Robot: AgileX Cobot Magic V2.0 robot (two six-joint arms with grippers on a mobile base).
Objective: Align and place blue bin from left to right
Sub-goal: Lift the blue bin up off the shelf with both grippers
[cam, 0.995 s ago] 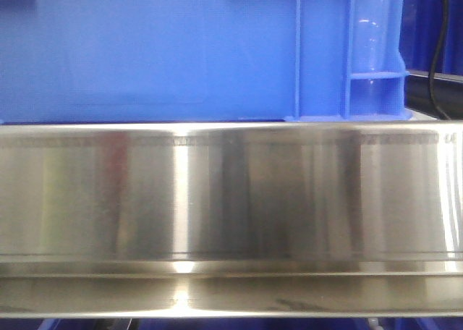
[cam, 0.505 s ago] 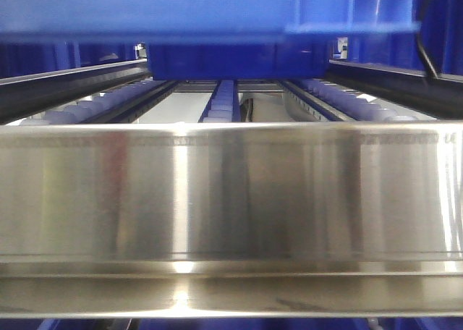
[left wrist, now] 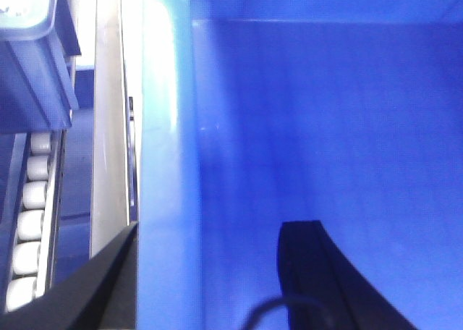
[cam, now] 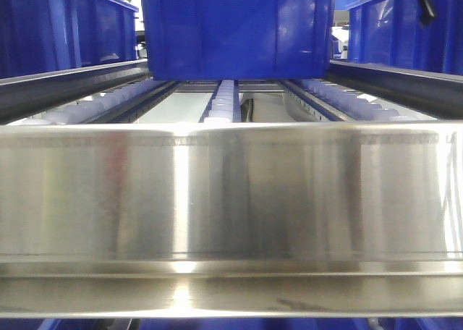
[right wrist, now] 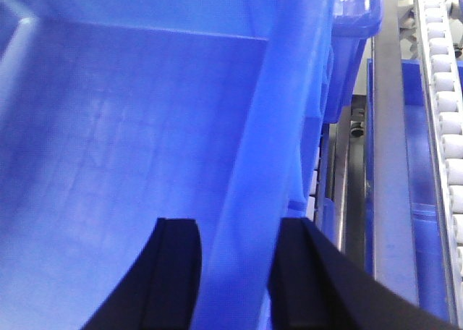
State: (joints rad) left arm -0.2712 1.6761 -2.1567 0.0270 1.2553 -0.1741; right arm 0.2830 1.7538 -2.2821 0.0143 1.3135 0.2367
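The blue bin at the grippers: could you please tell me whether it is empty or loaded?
Empty, as far as visible: both wrist views show only bare floor and walls inside the blue bin.

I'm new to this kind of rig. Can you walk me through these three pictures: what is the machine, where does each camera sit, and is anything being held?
This is a two-armed robot on a mobile base. One camera looks forward from its body: you see a steel rail up close, roller lanes behind it, and a smooth blue tub at the far end. The arms do not show there. The other two cameras sit on the wrists and look down along the black fingers. Both look into the blue bin. The left hand straddles one side wall, one finger outside and one inside; whether it presses is hard to tell. The right hand is closed on the other side wall, pinched between its fingers.
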